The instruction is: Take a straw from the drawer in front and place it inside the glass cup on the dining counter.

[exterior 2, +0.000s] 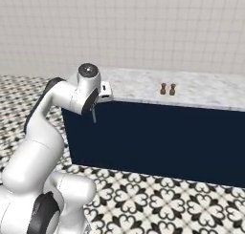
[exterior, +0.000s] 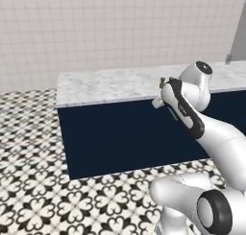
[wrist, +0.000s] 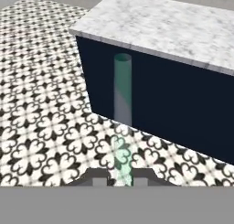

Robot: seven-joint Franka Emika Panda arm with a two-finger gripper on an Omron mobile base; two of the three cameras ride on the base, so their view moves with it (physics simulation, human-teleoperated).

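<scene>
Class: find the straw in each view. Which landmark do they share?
Left base view: straw right of centre, before the navy front.
Right base view: straw left of centre, below the wrist.
Hand view: straw at centre, rising from the tool.
Shared landmark: the dining counter with its marble top.

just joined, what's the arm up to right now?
The arm is carrying the straw, pinched in its shut tool, and stands in front of the dining counter near one end of the marble slab. In the hand view the pale green straw runs up from between the finger tips, across the patterned floor and the counter's navy base. Two small brown shakers sit on the counter top further along. The straw is not yet placed.
</scene>
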